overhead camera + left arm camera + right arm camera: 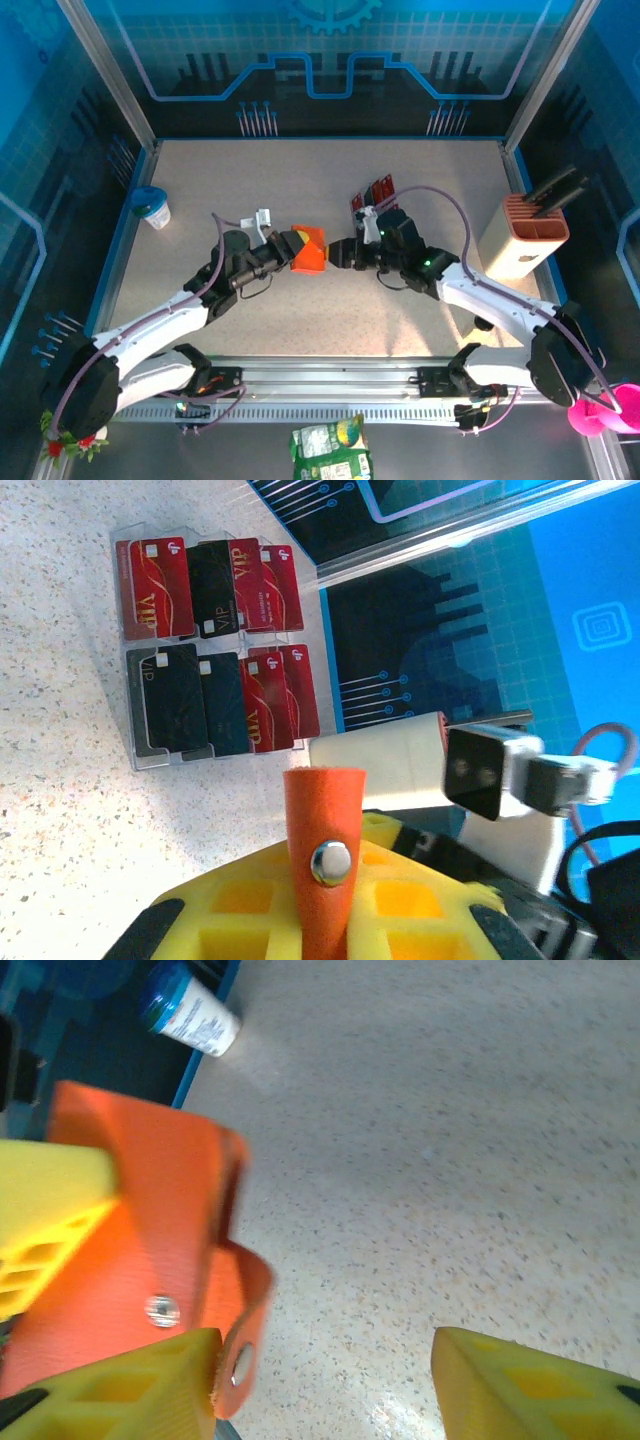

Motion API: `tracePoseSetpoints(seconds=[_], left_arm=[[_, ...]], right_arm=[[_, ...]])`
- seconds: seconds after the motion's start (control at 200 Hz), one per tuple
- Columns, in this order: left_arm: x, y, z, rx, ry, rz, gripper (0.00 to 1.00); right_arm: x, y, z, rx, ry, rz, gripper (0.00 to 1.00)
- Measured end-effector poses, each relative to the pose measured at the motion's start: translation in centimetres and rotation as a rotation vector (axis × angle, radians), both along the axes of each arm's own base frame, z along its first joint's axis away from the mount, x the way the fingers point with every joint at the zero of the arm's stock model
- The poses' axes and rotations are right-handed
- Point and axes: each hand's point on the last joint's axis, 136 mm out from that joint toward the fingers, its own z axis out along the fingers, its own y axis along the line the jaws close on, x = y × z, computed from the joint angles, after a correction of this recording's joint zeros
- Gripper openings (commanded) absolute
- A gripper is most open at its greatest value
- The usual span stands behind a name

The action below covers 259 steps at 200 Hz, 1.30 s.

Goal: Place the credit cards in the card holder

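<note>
The worry is the flap of the card holder (pixel 130 1220) slipping past the right claw (pixel 325 1365). Its fingers are spread, with only one beside the flap (this view is blurred). A poor bite there could tug the holder out of the left claw (pixel 292 247), which pinches it over the middle of the counter (pixel 300 340). Both arms reach inward, low and nearly level, with the claws facing each other. The credit cards (pixel 215 640) stand in a clear rack (pixel 140 755) behind the right claw.
</note>
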Motion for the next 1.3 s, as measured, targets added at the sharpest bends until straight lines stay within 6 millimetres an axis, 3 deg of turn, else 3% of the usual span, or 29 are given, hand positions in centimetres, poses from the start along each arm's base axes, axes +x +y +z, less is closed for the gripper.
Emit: tracePoseSetpoints(seconds=[0.19, 0.605, 1.296], left_arm=[[0.0, 0.0, 0.1, -0.01, 0.006, 0.004, 0.0], [0.2, -0.3, 1.8, -0.13, -0.01, 0.021, 0.0], [0.7, -0.5, 4.8, -0.288, -0.053, 0.035, 0.0]], right_arm=[[0.0, -0.7, -1.3, 0.046, 0.046, -0.037, 0.54], [0.6, 1.5, 2.1, 0.27, 0.038, -0.008, 0.49], [0.9, 1.7, 4.9, 0.497, 0.052, -0.02, 0.41]])
